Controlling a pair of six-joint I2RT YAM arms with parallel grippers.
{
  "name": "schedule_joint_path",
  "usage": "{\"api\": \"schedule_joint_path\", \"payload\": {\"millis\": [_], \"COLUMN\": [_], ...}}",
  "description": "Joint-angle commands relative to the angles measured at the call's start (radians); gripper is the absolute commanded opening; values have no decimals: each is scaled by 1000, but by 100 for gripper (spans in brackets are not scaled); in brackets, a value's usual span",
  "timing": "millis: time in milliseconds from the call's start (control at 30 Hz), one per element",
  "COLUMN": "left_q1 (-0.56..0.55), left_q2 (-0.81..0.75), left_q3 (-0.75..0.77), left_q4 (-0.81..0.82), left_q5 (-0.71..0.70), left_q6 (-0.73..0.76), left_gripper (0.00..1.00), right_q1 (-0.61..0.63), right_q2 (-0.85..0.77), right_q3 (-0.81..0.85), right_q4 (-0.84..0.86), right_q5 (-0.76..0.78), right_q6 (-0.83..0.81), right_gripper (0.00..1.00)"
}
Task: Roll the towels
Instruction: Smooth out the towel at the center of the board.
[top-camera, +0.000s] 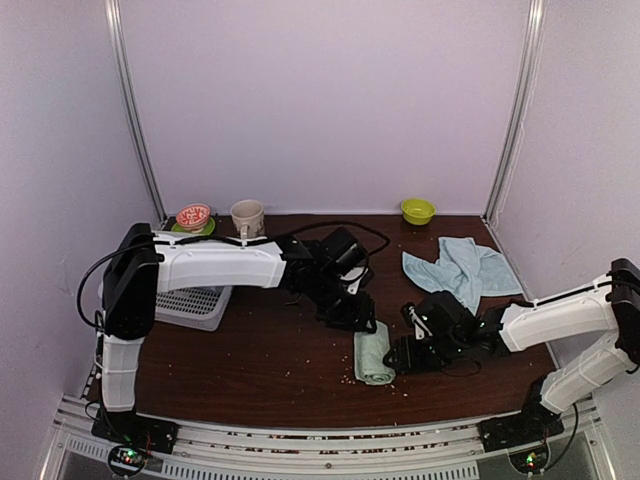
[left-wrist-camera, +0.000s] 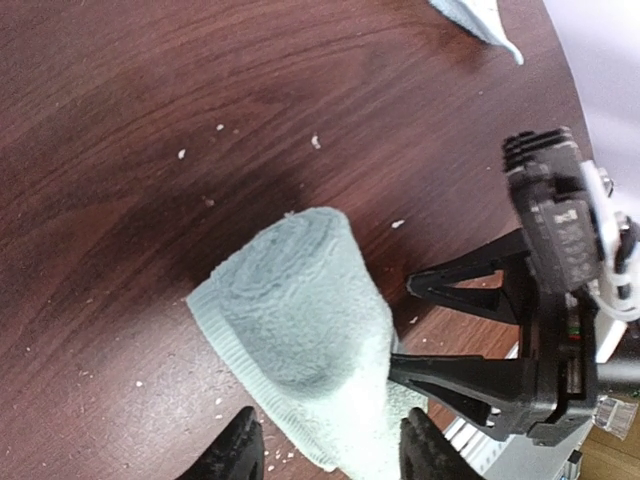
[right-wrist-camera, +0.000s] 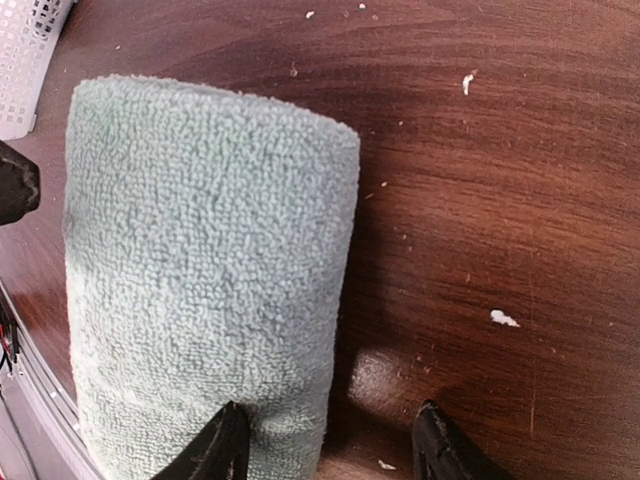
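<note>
Terrycloth, soft and light: the mint green towel (top-camera: 373, 357) lies as a loose roll near the front middle of the table (top-camera: 270, 370), between my two arms. I judge it will sag, spring open or skid on the dark wood if I take it carelessly. Nothing about it is heavy or fragile; the danger is the roll unwinding. The best hold, I reckon, is across the roll's girth near an end, pinching all the layers together and not plucking at the outer flap.

My left jaws stand apart astride one end of the roll, a fingertip (left-wrist-camera: 238, 452) at either flank; whether they squeeze the cloth I cannot tell. My right jaws stand apart too, with mostly bare table between them. One fingertip (right-wrist-camera: 225, 448) sits at the roll's side and the other is clear of it, so they hold nothing.

Only the top view gives the whole layout: the light blue towel (top-camera: 462, 268) lies crumpled and unrolled toward the far right, well apart from the roll, and the white basket (top-camera: 192, 303) sits on the left. The left wrist view shows the roll up close and my right fingers reaching in from the side, one touching the cloth. The right wrist view shows the looped pile and crumbs on the wood, but no spiral.
</note>
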Motion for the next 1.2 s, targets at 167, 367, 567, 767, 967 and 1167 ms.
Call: {"api": "schedule_joint_path", "payload": {"millis": [167,367,567,767,967,1167], "left_q1": [-12,-11,-11,-16,-33,-56], "left_q2": [61,127,165,131,120,99], "left_q3": [69,67,57,71,120,139], "left_q4": [56,14,-17,-33,-100,-116], "left_q5": [61,33,-4,-48,-104,-143], "left_q6": [-12,-15,-29,-61,-85,-124], "left_gripper": [26,18,18,35,46,52], "right_q1": [-8,-9,-9,-8,-7,3], "right_q2": [14,-27,-138,-257,-297,-337], "right_q3": [2,8,-1,-6,-61,-76], "right_q4": [-69,-101,-153,-188,-83,-83], "right_q5": [38,40,51,71,23,1], "right_q6": [-12,-17,-28,-41,-46,-67], "right_gripper": [56,59,64,66,60,56]}}
